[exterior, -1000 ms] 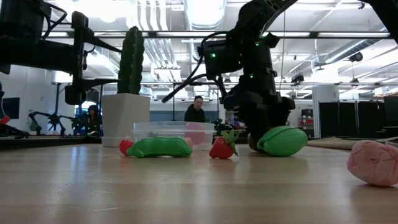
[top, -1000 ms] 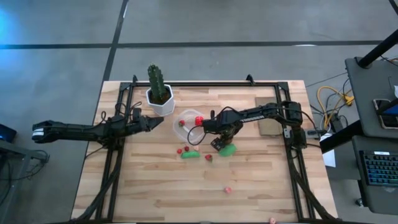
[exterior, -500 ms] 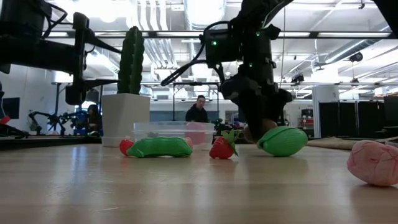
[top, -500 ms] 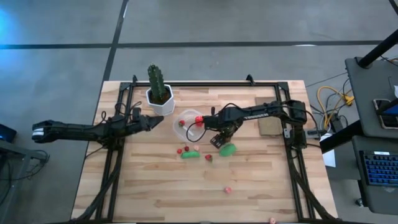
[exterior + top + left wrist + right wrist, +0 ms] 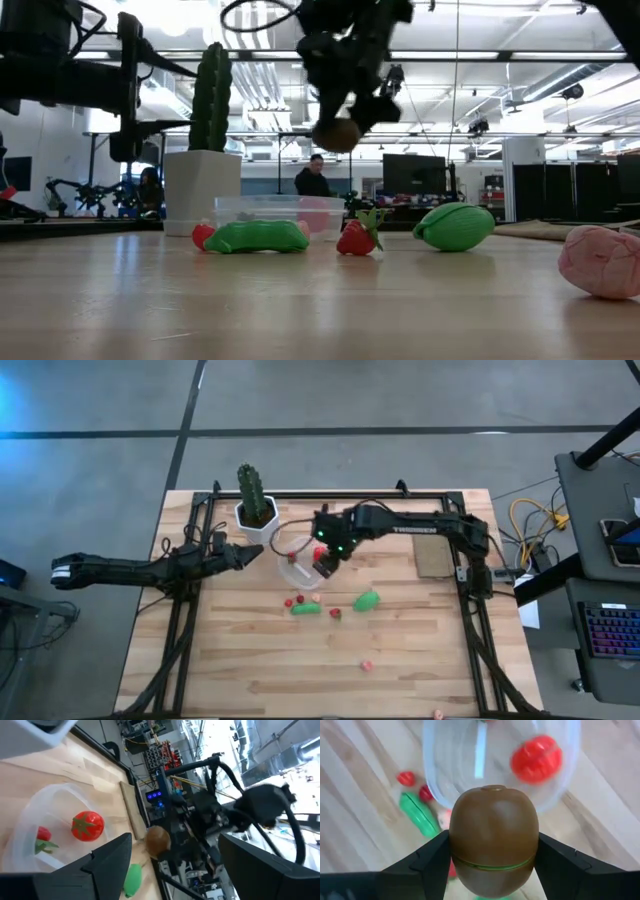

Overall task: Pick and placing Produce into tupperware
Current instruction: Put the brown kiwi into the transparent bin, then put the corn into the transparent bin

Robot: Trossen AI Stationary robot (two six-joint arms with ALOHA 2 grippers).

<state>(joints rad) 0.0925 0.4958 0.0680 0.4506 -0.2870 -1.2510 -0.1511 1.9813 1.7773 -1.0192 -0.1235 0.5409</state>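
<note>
kiwi (image 5: pixel 493 847) in right tool (image 5: pixel 322 563) above tupperware (image 5: pixel 297 572) | tomato (image 5: pixel 319 552) inside | cactus (image 5: pixel 251 490) behind-left

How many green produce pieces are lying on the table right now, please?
2: a green oblong piece just below the tupperware in the high view, and a green oval piece to its right. Others may be hidden.

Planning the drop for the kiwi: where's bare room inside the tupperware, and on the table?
Tupperware: tomato fills one side, a small strawberry sits at the other, bare between them. Right gripper holds the kiwi above it. Crowded around the green pod and strawberry; free beyond the pink piece.
</note>
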